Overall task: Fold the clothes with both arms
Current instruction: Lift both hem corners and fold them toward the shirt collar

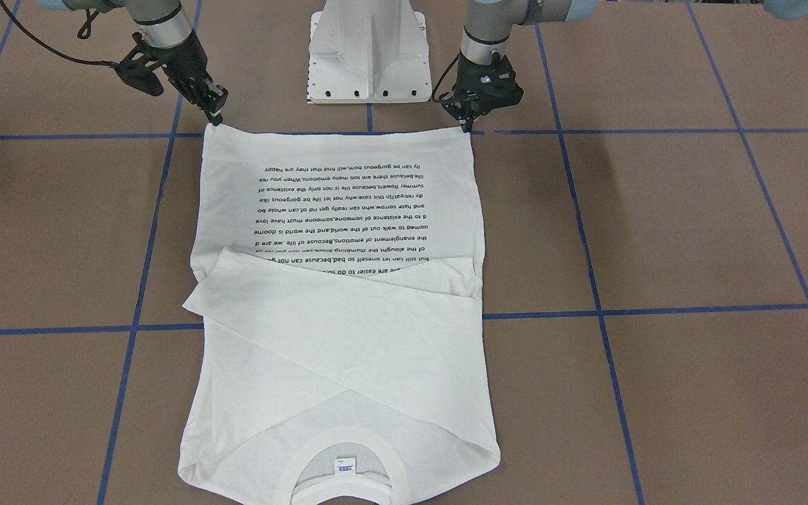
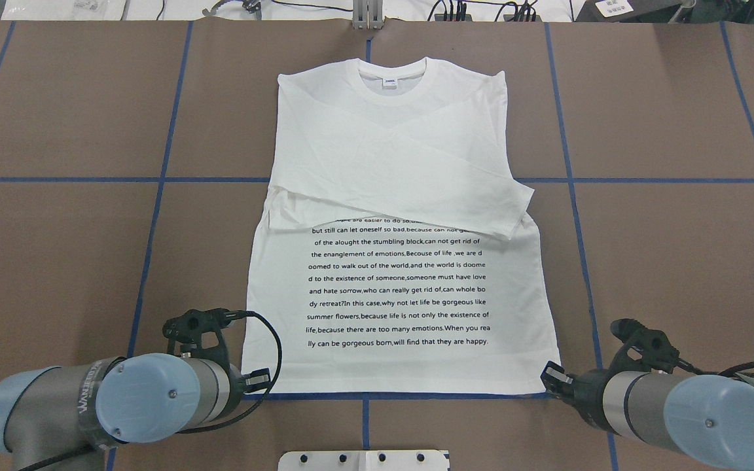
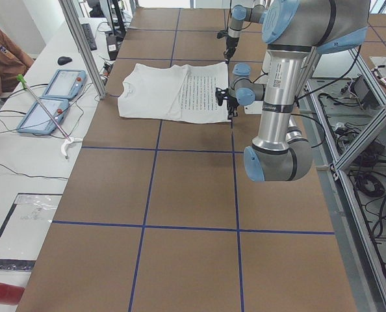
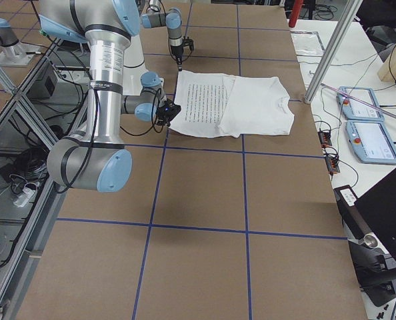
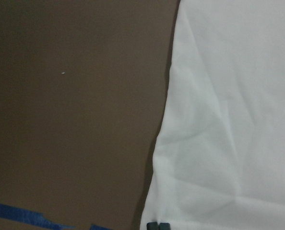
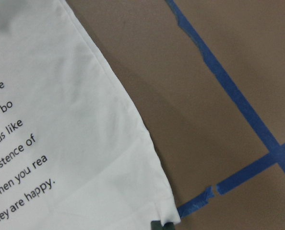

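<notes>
1. Brown taped table (image 1: 656,231): T-shirt (image 2: 403,288) flat at centre, text up, sleeves crossed (collar end away from the robot).
2. Left gripper (image 1: 472,125) clamped on one hem corner.
3. Right gripper (image 1: 216,118) clamped on the other.

A brown table (image 1: 691,224) marked with blue tape lines (image 1: 590,266) in a wide grid spreads out on every side of the left gripper (image 1: 472,125) and the right gripper (image 1: 215,116). Between the two and just behind them stands a white metal pedestal (image 1: 369,56). Well ahead of both, past the table's far edge, a white bench (image 3: 17,162) holds two blue-cased tablets (image 3: 64,83) and loose cables. Aluminium posts (image 3: 82,45) rise beside it. The light is even and indoor.
</notes>
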{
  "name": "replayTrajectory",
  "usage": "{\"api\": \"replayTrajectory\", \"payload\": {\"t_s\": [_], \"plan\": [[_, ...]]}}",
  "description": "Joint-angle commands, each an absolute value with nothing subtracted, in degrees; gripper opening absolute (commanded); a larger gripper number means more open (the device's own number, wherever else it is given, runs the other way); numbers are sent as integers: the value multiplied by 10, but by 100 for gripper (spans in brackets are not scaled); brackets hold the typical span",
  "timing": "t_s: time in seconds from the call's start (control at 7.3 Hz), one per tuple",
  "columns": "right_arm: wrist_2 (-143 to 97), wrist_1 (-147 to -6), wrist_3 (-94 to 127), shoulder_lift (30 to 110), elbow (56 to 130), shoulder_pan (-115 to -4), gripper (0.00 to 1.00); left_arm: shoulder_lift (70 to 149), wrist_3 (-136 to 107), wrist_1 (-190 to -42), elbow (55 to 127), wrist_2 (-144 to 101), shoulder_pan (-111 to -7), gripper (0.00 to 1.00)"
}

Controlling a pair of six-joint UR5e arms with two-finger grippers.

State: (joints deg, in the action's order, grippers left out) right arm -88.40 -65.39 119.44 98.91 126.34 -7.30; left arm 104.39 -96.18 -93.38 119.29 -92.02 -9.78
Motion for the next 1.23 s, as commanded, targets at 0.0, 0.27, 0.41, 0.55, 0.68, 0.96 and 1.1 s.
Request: {"api": "replayTrajectory", "payload": {"t_s": [0.0,0.27,0.41,0.55,0.68,0.96,1.1], "plan": [[-883,-654,1195,990,1300,-27,0,1012,-964,-891,1267,-920,-94,0],[-877,-655,1211,991,1319,10,0,994,-965,-861,1305,-920,-90,0],[-876,-655,1211,991,1326,23,0,986,-982,-860,1323,-921,-80,0],[-870,-655,1211,991,1328,32,0,978,-1002,-858,1339,-921,-64,0],[-870,-655,1211,997,1338,32,0,976,-1022,-847,1362,-920,-54,0],[-873,-655,1211,1050,1397,27,0,995,-1038,-839,1390,-921,-50,0],[-874,-655,1210,1052,1420,-22,0,1021,-1023,-839,1403,-923,-82,0]]}}
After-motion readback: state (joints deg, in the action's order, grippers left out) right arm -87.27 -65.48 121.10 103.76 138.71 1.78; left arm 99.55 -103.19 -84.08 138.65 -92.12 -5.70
